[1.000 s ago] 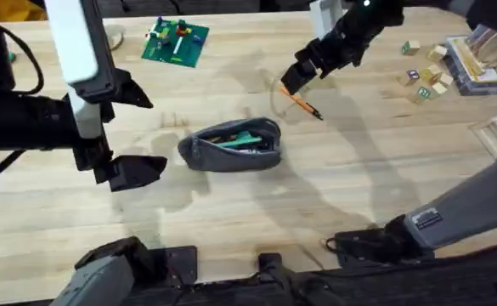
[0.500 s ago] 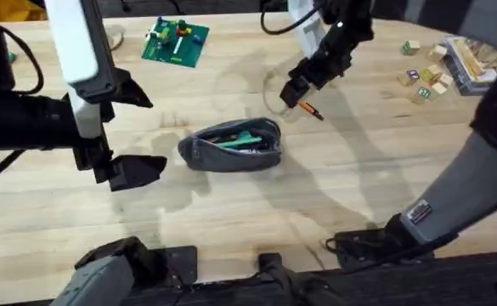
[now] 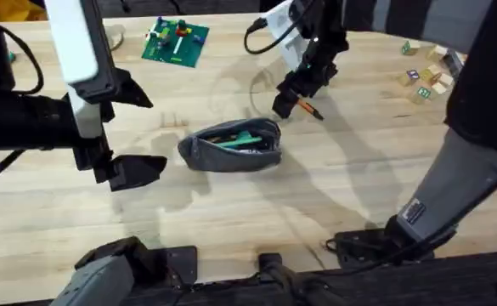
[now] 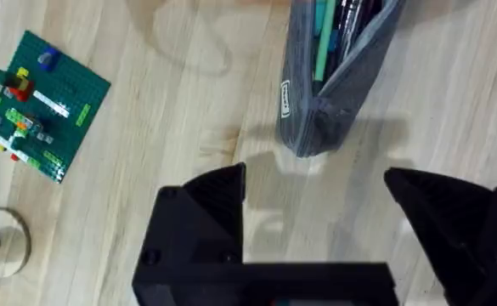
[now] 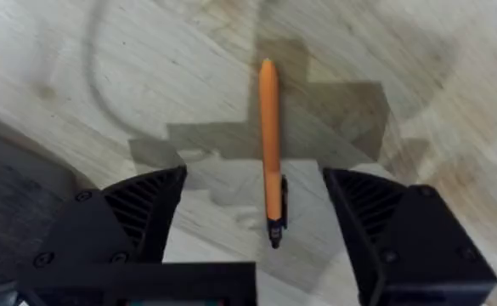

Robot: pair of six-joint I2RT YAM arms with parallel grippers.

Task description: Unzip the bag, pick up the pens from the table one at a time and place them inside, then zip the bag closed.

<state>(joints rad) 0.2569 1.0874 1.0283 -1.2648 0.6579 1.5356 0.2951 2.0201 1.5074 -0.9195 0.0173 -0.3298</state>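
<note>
One orange stick pen [image 5: 269,144] lies on the light wooden table [image 3: 333,195]; one grey fabric pouch [image 3: 231,146] is unzipped.
Right gripper [image 5: 256,217] spread wide, straddling the pen untouched, at the pouch's one o'clock; left gripper [image 4: 316,221] released, empty.

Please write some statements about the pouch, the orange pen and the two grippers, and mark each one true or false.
1. The grey pouch is zipped closed. False: it is open, and a green pen shows inside.
2. The orange pen lies on the table between the open jaws of the right gripper. True.
3. The left gripper is shut on the pouch. False: its jaws are open and hold nothing, with the pouch's end just ahead of them.
4. A green brick plate lies on the table beyond the pouch. True.
5. The orange pen is already inside the pouch. False: it lies on the table beside it.
</note>
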